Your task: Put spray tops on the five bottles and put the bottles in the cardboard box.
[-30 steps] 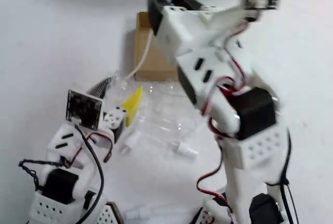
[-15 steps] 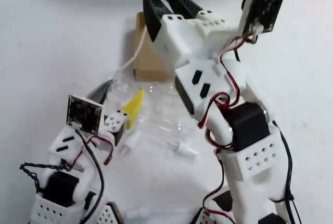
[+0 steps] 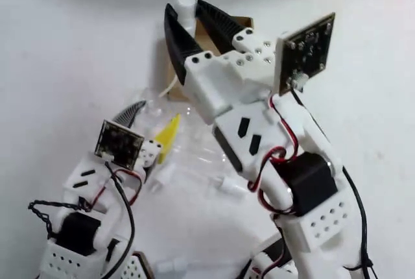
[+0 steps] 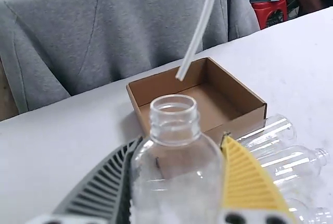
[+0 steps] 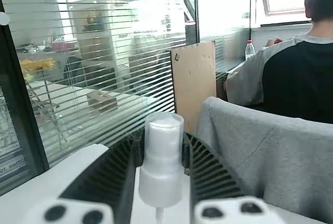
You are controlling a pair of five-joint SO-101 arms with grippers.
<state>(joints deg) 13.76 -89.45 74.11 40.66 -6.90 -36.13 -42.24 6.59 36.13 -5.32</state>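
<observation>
**Capping step: top and bottle held, not yet mated**

Right gripper [image 5: 164, 134] pinches 1 spray top [image 5: 161, 166] by its collar, held high over the cardboard box [image 4: 205, 104]. The top's dip tube [image 4: 200, 23] hangs free, its tip above the box. Left gripper [image 4: 182, 146] is clamped on 1 clear bottle [image 4: 174, 120], upright with the neck open, just on the near side of the box. Tube tip sits above and beyond the neck, apart from it. Spare bottles [image 4: 270, 133] lie on their sides beside the box, and loose spray tops [image 3: 228, 186] lie on the table [image 3: 78, 52].

Judgement: this is the fitting step for one bottle, and the task looks early. The next move needs the tube tip lined up over the neck, then a straight descent until the collar seats. The tube is thin and probably flexes, so it could catch the rim. Boxing comes after.
</observation>
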